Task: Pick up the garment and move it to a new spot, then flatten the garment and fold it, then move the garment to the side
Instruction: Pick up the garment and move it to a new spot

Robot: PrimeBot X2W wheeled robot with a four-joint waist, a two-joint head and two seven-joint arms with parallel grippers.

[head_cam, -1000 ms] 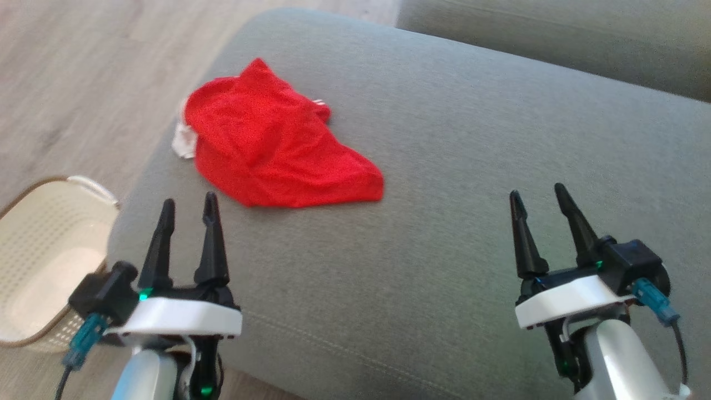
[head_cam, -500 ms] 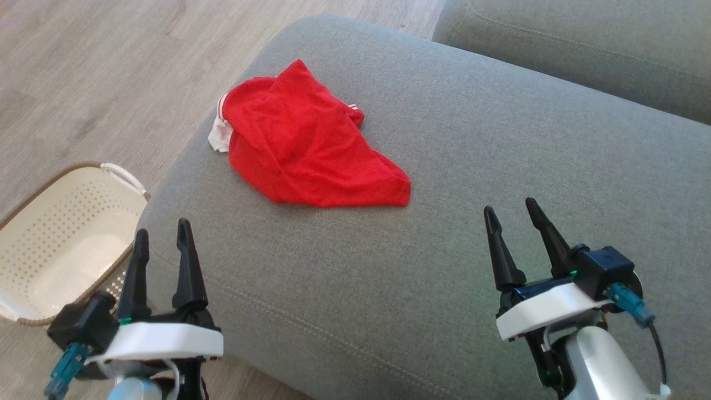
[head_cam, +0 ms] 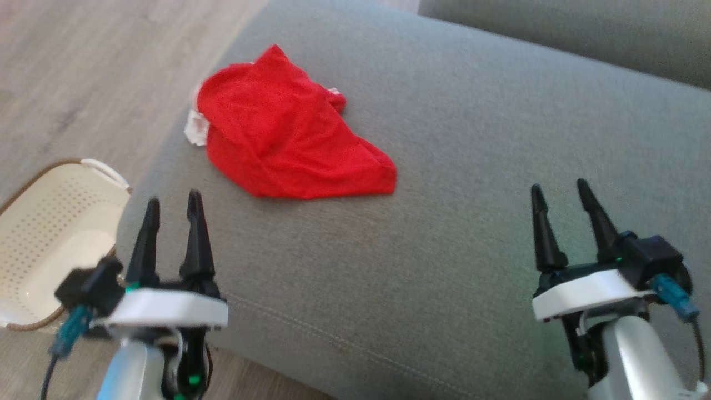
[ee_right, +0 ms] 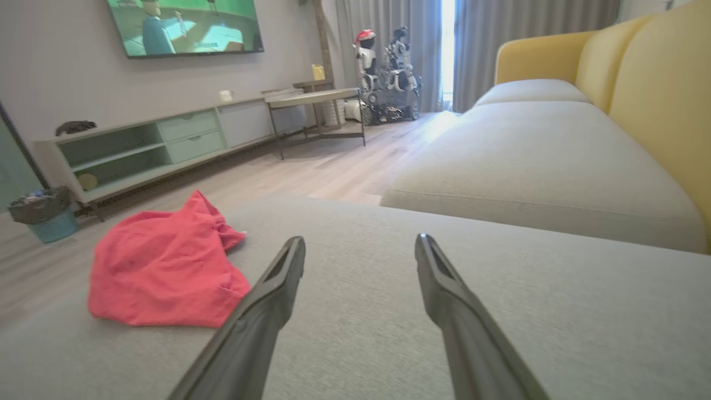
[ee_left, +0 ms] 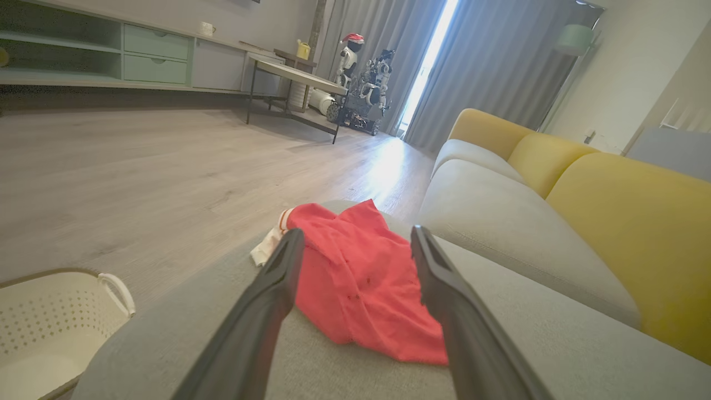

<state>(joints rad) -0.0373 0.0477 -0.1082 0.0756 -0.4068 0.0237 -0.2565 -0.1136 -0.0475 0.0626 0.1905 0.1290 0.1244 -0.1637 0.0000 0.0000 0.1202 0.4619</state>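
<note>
Soft, floppy red garment point(head_cam: 289, 144) near the left edge of the cushion point(head_cam: 444, 233) is probably best pinched by a raised fold, left gripper point(head_cam: 172, 197) and right gripper point(head_cam: 559, 185) being spread empty.

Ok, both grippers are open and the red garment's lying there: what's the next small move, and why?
Probably ease the left gripper forward to the near edge of the red garment. It lies crumpled on the grey cushion, framed between that gripper's open fingers in the left wrist view; the right gripper stands open farther off.
</note>
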